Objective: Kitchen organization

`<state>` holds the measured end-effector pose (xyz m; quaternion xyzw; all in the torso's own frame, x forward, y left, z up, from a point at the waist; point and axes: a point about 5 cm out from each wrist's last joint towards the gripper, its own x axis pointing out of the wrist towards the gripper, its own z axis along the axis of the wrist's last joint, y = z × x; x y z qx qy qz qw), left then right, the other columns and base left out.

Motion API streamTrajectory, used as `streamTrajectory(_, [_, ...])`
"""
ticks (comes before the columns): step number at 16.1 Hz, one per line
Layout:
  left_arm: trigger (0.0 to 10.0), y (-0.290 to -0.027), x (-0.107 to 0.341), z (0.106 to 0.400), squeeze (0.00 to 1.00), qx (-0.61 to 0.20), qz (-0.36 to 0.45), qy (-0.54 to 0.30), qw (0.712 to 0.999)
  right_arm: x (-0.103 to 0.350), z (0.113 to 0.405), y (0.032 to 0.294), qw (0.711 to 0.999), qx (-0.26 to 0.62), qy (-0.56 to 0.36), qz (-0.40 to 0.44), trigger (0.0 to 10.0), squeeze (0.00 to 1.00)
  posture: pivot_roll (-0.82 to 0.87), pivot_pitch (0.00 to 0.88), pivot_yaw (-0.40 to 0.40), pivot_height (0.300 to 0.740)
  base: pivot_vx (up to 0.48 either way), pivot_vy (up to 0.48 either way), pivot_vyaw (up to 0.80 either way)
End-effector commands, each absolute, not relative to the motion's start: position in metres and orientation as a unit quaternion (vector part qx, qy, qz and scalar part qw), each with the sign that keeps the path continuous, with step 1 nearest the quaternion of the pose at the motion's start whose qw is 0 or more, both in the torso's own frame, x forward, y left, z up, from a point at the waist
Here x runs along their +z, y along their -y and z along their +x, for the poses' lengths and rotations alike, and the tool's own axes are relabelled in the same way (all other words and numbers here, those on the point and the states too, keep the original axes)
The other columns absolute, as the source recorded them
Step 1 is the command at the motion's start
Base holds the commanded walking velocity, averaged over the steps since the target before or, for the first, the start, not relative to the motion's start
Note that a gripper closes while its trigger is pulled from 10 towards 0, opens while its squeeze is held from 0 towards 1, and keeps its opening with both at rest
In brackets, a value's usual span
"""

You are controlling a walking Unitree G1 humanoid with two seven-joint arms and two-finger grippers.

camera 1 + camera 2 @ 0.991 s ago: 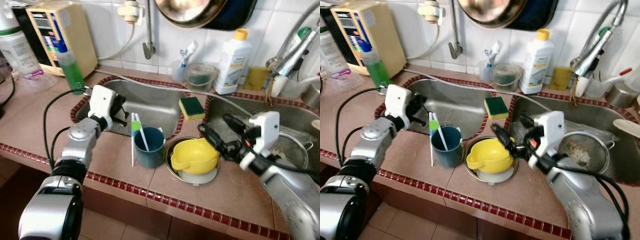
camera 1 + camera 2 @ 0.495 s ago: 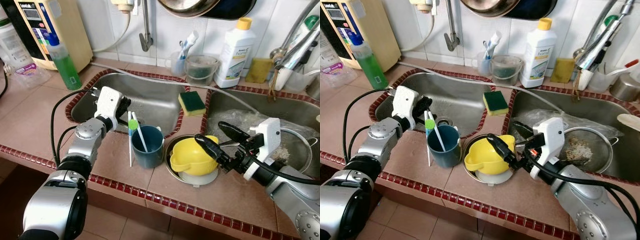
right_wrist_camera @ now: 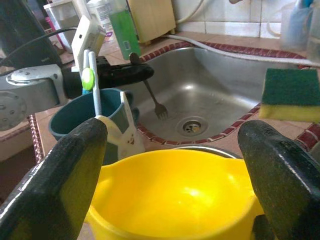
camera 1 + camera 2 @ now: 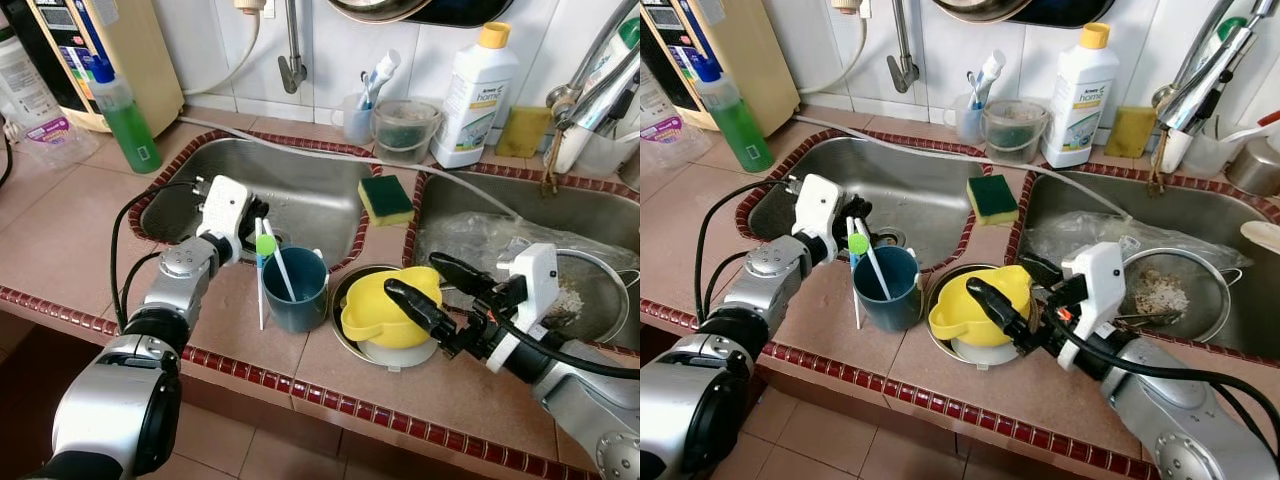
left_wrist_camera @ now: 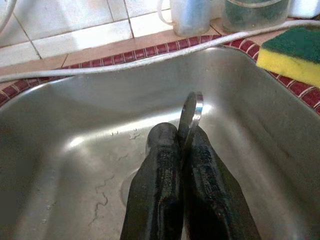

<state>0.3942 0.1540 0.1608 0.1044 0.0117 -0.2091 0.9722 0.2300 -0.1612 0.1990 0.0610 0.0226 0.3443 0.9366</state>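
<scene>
Taking the blue cup (image 4: 295, 290) on the tiled counter (image 4: 70, 225) as the landmark, the scene reads like this. To the cup's left and just behind it, the left gripper (image 3: 131, 74) hangs over the near edge of the left sink (image 4: 310, 195), its two black fingers (image 5: 162, 165) pressed together on the handle of a metal fork (image 3: 152, 97). The fork hangs tines down toward the drain, clear of the basin floor. The cup itself already holds a white stick and one with a green tip (image 4: 265, 243). The fork is not in it.

Just to the right of the cup, a yellow bowl (image 4: 385, 312) sits tilted on a metal plate (image 4: 345, 335) with something white under it. The right gripper (image 4: 437, 298) has its fingers spread wide on either side of the bowl's far rim, holding nothing; in the right wrist view the fingers frame the bowl without touching it.

Behind the cup, a green and yellow sponge (image 4: 385, 198) lies on the divider between the sinks. Far right of the cup, a strainer (image 4: 1170, 292) sits in the right sink.

As a judgement, the tidying is only partly done: the fork needs setting down in the left sink, the bowl is not yet gripped, and the strainer remains unsorted.
</scene>
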Motion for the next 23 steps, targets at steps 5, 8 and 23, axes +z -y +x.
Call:
streamTrajectory(5, [10.0,-0.156,0.167,0.397,1.00,-0.211,0.095,-0.015,0.973,0.205,0.224,0.158,0.934,0.351,-0.015,0.059,10.0,0.00,-0.29,0.139,0.089,0.740,0.000,0.000,0.00])
streamTrajectory(8, [10.0,-0.157,0.168,0.398,1.00,-0.212,0.091,-0.015,0.973,0.206,0.224,0.157,0.934,0.353,-0.014,0.060,10.0,0.00,-0.29,0.137,0.091,0.740,0.000,0.000,0.00])
streamTrajectory(23, [10.0,-0.187,0.188,0.399,0.38,-0.172,0.087,0.027,0.981,0.211,0.238,0.147,0.925,0.371,0.025,0.075,10.0,0.00,-0.23,0.096,0.092,0.740,0.000,0.000,0.00])
